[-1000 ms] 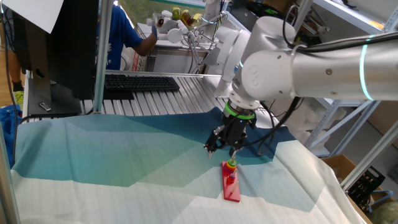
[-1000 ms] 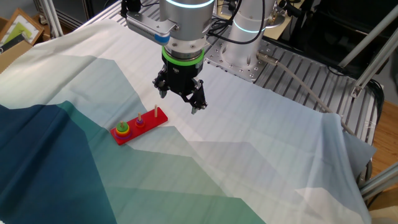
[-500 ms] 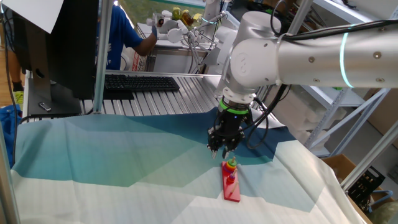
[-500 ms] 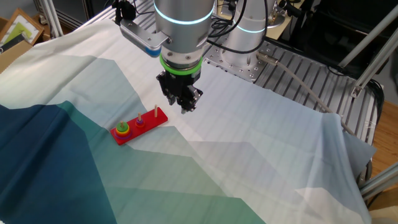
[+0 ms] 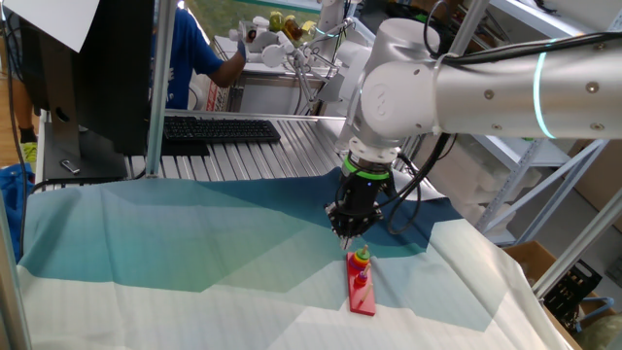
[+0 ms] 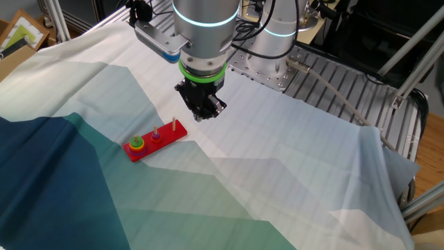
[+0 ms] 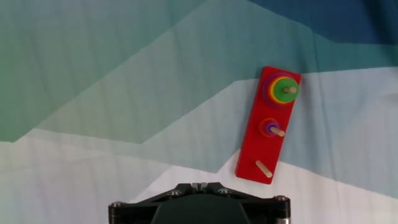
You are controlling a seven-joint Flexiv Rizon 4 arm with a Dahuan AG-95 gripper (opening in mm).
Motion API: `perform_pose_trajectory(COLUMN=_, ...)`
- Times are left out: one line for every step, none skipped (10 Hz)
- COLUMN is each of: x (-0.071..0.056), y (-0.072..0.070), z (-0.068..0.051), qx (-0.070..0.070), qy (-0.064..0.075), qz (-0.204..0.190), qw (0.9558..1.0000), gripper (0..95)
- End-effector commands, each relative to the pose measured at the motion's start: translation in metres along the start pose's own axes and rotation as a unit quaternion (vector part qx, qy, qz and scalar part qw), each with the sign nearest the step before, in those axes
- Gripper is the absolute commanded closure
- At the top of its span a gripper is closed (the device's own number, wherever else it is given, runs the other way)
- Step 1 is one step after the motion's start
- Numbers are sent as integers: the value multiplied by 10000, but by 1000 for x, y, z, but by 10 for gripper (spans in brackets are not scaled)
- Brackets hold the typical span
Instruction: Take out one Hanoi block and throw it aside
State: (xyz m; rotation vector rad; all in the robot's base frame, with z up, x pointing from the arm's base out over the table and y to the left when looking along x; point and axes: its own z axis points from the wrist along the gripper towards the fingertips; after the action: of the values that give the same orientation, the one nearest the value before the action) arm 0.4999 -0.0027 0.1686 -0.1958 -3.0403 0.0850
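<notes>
Right now the gripper [image 6: 202, 115] is hanging in the air above the cloth-covered table [image 6: 291, 180], its two fingers pressed together with nothing between them. It is hovering near the red base board [image 6: 155, 139], off to the side of the end with the bare peg [image 7: 263, 168], and touching neither board nor cloth. From one fixed view the gripper [image 5: 348, 230] is sitting just above and behind the far end of the board [image 5: 361, 287].

The Hanoi block [image 7: 285, 89], a small green ring, is resting on top of the stack at one end of the board [image 7: 252, 149], with a yellow ring [image 7: 275, 95] and wider coloured rings showing around it and the peg poking up through its middle. On the middle peg a smaller pair of rings [image 7: 269, 127] is sitting. From the other fixed view the green piece [image 6: 137, 142] is showing at the board's end farthest from the gripper. In the hand view the closed fingers are showing along the bottom edge; the fingertips are meeting in the middle.
</notes>
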Motion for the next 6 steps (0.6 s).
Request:
perform_pose_trajectory(x=-5, y=-8, z=4, qx=17, qy=-36, qz=-147, qw=9999, gripper=950)
perform_pose_trajectory(x=-8, y=-18, z=10, qx=10, qy=-100, qz=-277, qw=9996, gripper=950)
perform_pose_trajectory(x=-10, y=-24, z=13, qx=9, qy=-134, qz=-358, qw=9993, gripper=950)
perform_pose_trajectory(x=-11, y=-30, z=15, qx=6, qy=-188, qz=-417, qw=9990, gripper=950)
perform_pose_trajectory(x=-12, y=-36, z=18, qx=-2, qy=-260, qz=-488, qw=9985, gripper=950)
perform_pose_trajectory(x=-12, y=-38, z=19, qx=33, qy=-306, qz=-573, qw=9979, gripper=950)
